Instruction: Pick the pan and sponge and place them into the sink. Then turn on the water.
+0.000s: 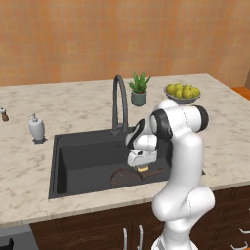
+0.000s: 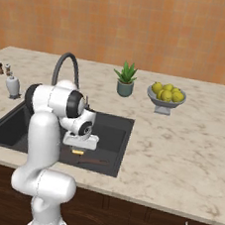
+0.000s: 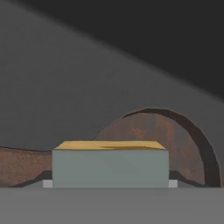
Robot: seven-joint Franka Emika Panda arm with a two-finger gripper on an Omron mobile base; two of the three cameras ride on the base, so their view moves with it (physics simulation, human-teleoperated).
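My hand [image 1: 142,165] is down inside the sink [image 1: 78,166], clamped on the sponge [image 1: 142,168]. In the hand view the sponge [image 3: 110,164] sits right at the bottom, grey-green face toward the camera, yellow edge on top. From the right base view the sponge [image 2: 78,151] pokes out just under my hand [image 2: 80,145]. The pan [image 1: 128,177] lies on the sink floor, directly below the sponge, its rim [image 3: 192,131] curving behind it. The pan handle [image 2: 94,161] runs along the basin floor toward the right wall. The faucet [image 1: 119,102] arches over the back edge. A soap pump bottle [image 1: 36,128] stands on the worktop [image 1: 29,166] left of the sink. A potted plant [image 1: 139,89] and a fruit bowl [image 1: 182,93] sit behind.
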